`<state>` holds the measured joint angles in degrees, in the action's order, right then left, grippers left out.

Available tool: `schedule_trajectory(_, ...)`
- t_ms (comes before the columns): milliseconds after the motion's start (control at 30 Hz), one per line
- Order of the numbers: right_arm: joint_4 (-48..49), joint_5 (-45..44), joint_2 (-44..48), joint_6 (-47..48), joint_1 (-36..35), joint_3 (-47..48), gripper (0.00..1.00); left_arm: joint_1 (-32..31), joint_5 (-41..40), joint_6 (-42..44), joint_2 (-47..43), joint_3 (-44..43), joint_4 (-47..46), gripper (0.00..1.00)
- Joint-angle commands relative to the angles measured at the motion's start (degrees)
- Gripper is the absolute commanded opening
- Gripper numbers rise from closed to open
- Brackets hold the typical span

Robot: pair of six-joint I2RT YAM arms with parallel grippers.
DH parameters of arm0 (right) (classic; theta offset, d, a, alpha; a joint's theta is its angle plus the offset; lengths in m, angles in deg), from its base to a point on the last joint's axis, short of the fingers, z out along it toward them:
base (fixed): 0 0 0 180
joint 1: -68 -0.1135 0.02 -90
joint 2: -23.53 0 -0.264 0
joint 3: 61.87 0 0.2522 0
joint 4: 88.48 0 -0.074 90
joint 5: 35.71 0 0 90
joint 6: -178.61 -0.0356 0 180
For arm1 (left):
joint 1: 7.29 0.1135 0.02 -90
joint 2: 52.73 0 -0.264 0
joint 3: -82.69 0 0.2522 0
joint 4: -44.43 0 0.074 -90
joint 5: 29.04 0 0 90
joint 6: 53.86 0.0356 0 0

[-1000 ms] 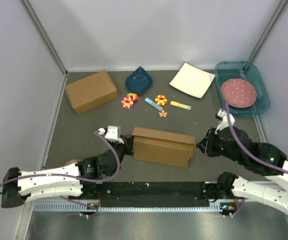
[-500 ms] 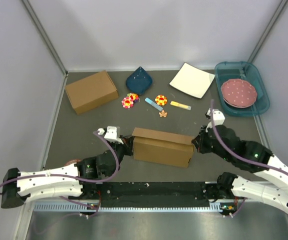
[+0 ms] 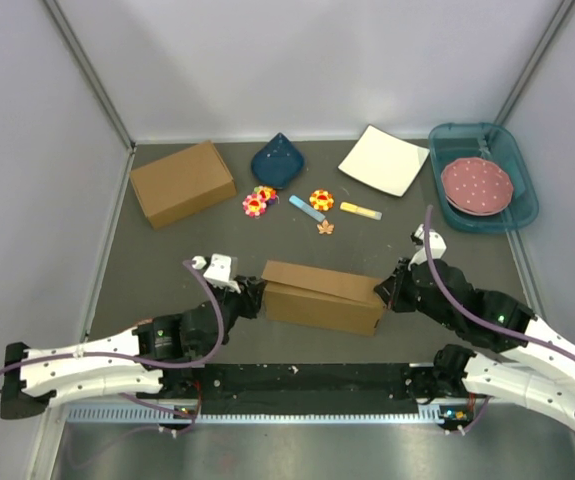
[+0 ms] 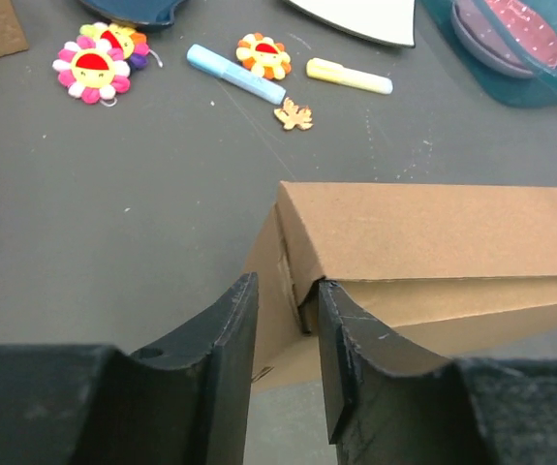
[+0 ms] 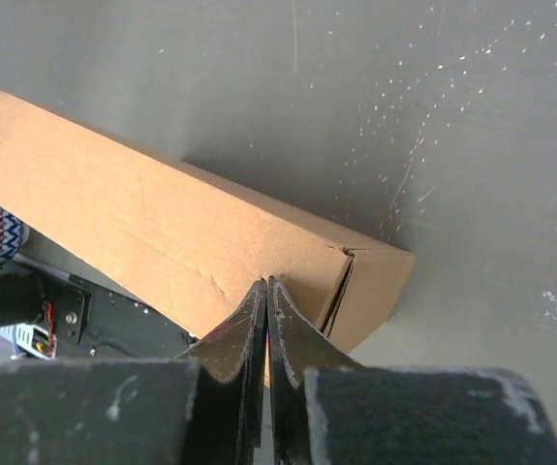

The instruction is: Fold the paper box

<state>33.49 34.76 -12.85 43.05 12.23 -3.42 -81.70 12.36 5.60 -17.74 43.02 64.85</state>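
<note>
The paper box (image 3: 322, 297) lies in the near middle of the table as a shallow, closed-looking brown cardboard box, its lid slightly raised at the left end. My left gripper (image 3: 252, 293) is at the box's left end. In the left wrist view (image 4: 283, 291) its jaws stand a little apart, and the box's end corner (image 4: 288, 242) sits just beyond them, with the right fingertip (image 4: 331, 300) at the gap under the lid. My right gripper (image 3: 382, 292) is at the box's right end. In the right wrist view (image 5: 266, 283) it is shut, with its tips pressed on the box's top face (image 5: 162, 232).
A deeper brown box (image 3: 182, 183) stands at the back left. Behind the paper box lie a dark blue dish (image 3: 277, 160), flower toys (image 3: 259, 201), a blue marker (image 3: 307, 208), a yellow marker (image 3: 360, 210) and a white plate (image 3: 383, 160). A teal bin (image 3: 507, 215) holds a pink plate (image 3: 477, 185).
My right gripper has moved left onto the box's right end. The box now looks flatter, with its lid lower. My left arm has shifted slightly nearer.
</note>
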Motion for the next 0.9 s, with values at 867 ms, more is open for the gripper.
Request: schedule_trajectory(867,-7.3,2.0,0.3,-1.3,-0.6,-3.5,0.00,19.2,28.0,6.2,3.2,-6.3,-13.0,0.04)
